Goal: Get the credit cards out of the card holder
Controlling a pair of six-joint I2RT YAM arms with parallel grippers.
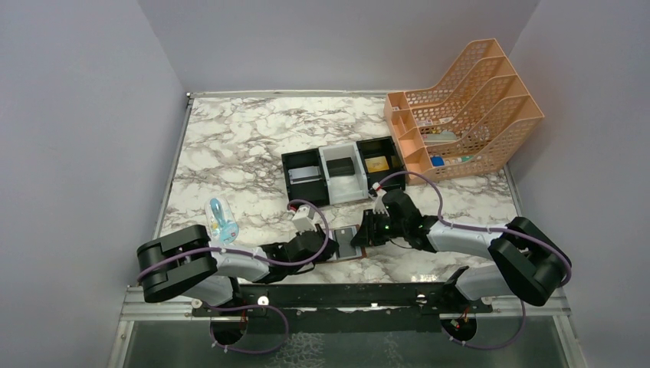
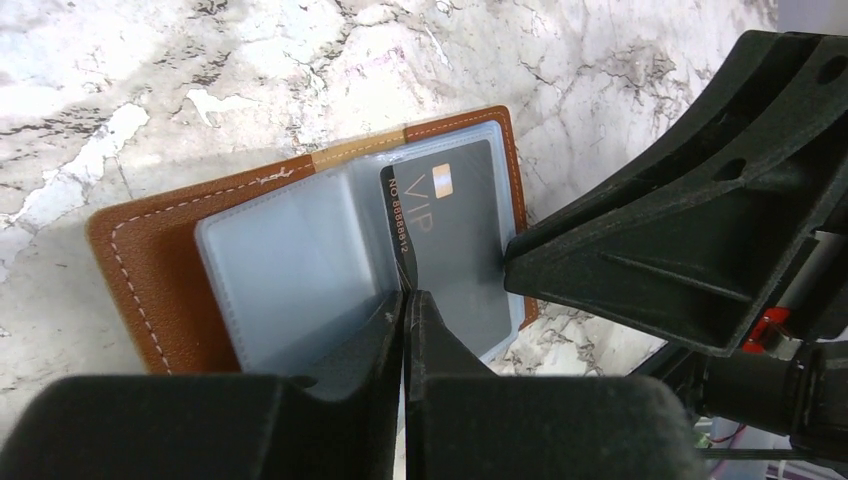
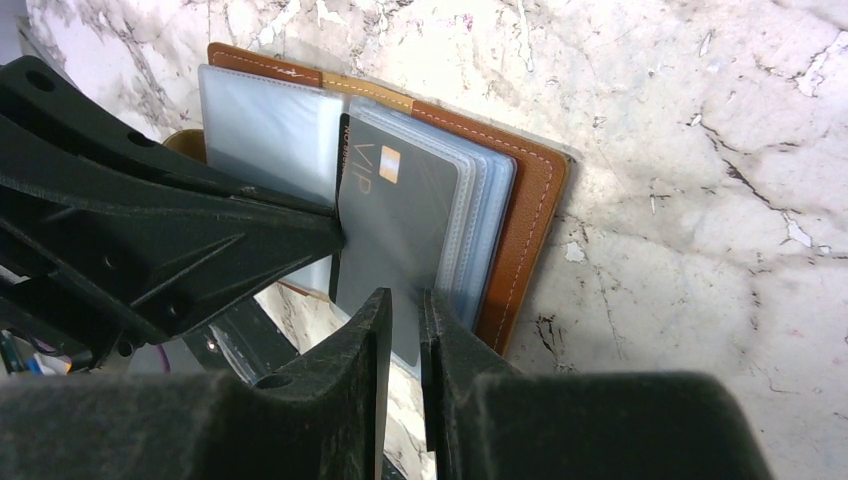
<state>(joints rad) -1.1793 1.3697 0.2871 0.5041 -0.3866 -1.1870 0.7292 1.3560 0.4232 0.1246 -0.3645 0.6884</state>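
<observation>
The card holder (image 1: 345, 239) lies open near the table's front edge, brown leather (image 2: 140, 270) with pale blue pockets (image 3: 260, 130). A dark grey credit card (image 2: 460, 240) marked VIP shows in its right-hand pocket (image 3: 400, 220). My left gripper (image 2: 405, 297) comes in from the left (image 1: 331, 244) and is shut on that card's inner edge by the fold. My right gripper (image 3: 405, 300) comes from the right (image 1: 366, 230), its jaws closed to a narrow gap over the outer edge of the pocket stack. A gold-tan card (image 1: 376, 163) lies in the tray's right compartment.
A black-and-white three-compartment tray (image 1: 322, 184) stands behind the holder, with a small black block (image 1: 343, 165) in its middle compartment. An orange file rack (image 1: 467, 107) fills the back right. A light-blue item in clear packaging (image 1: 222, 220) lies at the left. Both arms cross low over the front edge.
</observation>
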